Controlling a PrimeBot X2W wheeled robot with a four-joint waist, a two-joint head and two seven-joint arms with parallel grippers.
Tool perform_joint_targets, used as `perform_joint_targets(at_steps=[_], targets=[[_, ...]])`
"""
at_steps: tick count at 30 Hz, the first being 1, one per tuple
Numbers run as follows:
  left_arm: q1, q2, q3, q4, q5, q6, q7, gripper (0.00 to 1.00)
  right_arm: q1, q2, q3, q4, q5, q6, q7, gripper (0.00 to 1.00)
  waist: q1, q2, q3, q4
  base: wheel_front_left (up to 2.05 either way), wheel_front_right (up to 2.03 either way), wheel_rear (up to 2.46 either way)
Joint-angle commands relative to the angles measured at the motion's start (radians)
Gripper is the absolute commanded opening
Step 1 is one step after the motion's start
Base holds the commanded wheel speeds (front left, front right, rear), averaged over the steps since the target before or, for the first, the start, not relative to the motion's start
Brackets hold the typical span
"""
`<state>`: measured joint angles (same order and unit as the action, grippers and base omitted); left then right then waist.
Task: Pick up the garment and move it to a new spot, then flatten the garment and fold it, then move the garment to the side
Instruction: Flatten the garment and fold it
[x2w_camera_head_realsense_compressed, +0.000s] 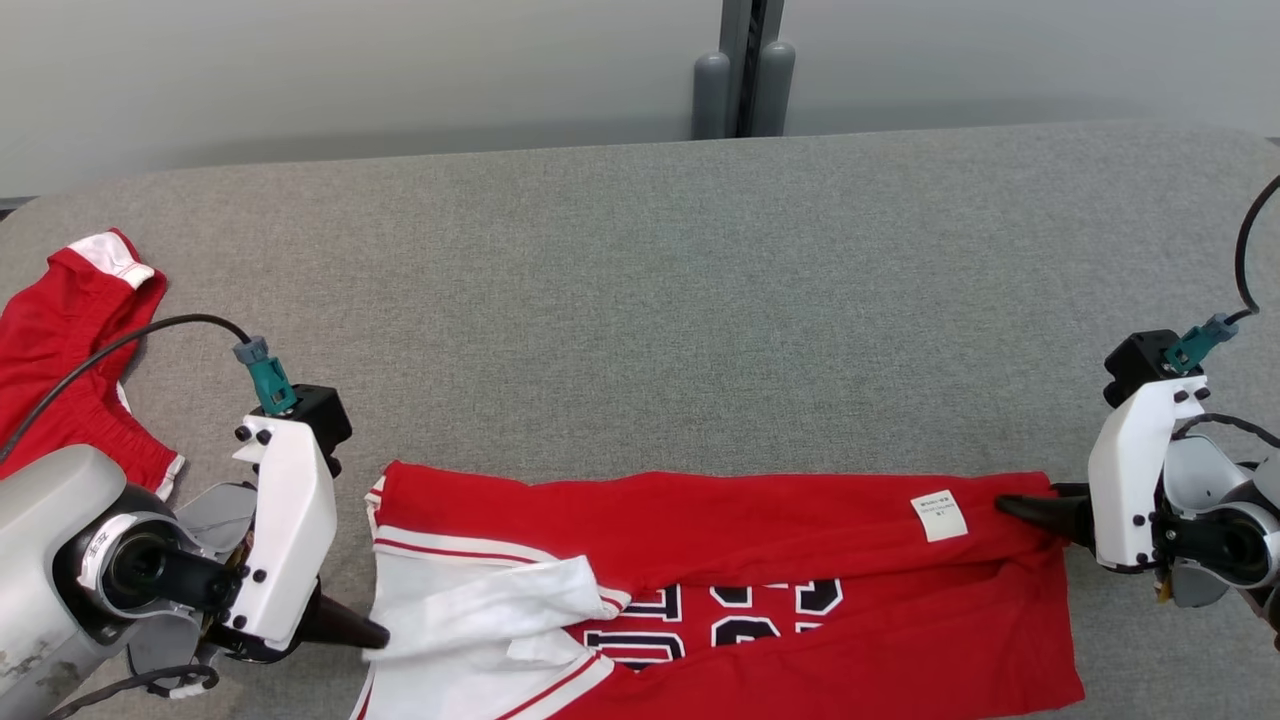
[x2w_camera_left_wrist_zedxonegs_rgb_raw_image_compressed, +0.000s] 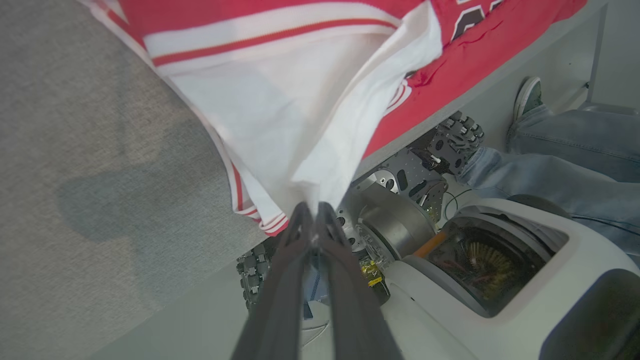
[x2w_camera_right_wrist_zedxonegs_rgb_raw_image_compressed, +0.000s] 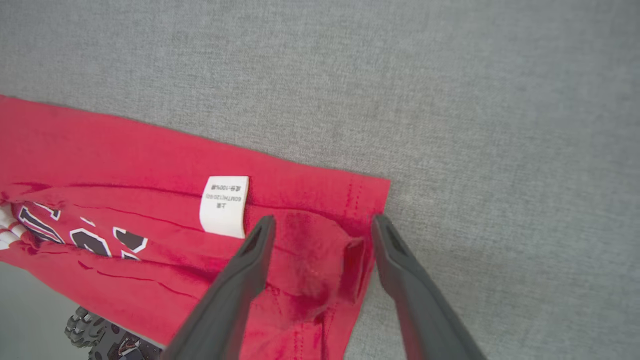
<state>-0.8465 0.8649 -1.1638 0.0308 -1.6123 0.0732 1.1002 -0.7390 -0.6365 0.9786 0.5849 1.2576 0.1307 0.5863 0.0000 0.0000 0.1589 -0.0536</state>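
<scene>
The garment (x2w_camera_head_realsense_compressed: 750, 530) is a red jersey with a white sleeve and dark lettering, stretched along the near edge of the grey table (x2w_camera_head_realsense_compressed: 700, 300). My left gripper (x2w_camera_head_realsense_compressed: 375, 633) is shut on the garment's white sleeve cloth at its left end; in the left wrist view the white fabric (x2w_camera_left_wrist_zedxonegs_rgb_raw_image_compressed: 280, 100) fans out from the closed gripper (x2w_camera_left_wrist_zedxonegs_rgb_raw_image_compressed: 313, 210). My right gripper (x2w_camera_right_wrist_zedxonegs_rgb_raw_image_compressed: 322, 225) stands open at the garment's right corner (x2w_camera_right_wrist_zedxonegs_rgb_raw_image_compressed: 125, 165), with the fingers (x2w_camera_right_wrist_zedxonegs_rgb_raw_image_compressed: 250, 260) either side of a crumpled bit of hem. A white label (x2w_camera_right_wrist_zedxonegs_rgb_raw_image_compressed: 224, 205) lies just left of them.
A second red piece of clothing (x2w_camera_head_realsense_compressed: 60, 350) lies at the table's left end. The garment's lower part lies along the near table edge. A person's jeans-clad legs (x2w_camera_left_wrist_zedxonegs_rgb_raw_image_compressed: 575, 160) and a shoe (x2w_camera_left_wrist_zedxonegs_rgb_raw_image_compressed: 527, 95) are beside my base (x2w_camera_left_wrist_zedxonegs_rgb_raw_image_compressed: 500, 260) below the table.
</scene>
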Motion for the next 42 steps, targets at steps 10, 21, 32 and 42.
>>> perform_joint_targets(at_steps=[10,21,32,42], targets=[[0.025,-0.005,0.002,0.012,0.002,0.0,-0.016,1.0,0.021,-0.011,0.001,0.003,0.016,0.0,-0.034,1.0,0.0,0.0,-0.055,-0.007,0.0,0.0,0.0],[0.058,-0.003,0.095,0.003,0.012,-0.066,-0.222,1.0,0.07,-0.053,-0.068,-0.037,-0.04,0.0,-0.269,1.0,0.0,0.0,-0.117,-0.007,0.0,0.0,0.0],[0.175,0.029,0.218,-0.03,0.097,-0.113,-0.633,1.0,0.191,-0.022,-0.216,0.016,-0.123,0.0,-0.628,1.0,0.0,0.0,-0.152,0.0,0.0,0.0,0.0],[0.355,0.019,0.271,-0.049,0.255,-0.018,-1.059,1.0,0.323,0.106,-0.383,0.127,-0.211,0.0,-0.842,1.0,0.0,0.0,-0.158,0.02,0.0,0.0,0.0]])
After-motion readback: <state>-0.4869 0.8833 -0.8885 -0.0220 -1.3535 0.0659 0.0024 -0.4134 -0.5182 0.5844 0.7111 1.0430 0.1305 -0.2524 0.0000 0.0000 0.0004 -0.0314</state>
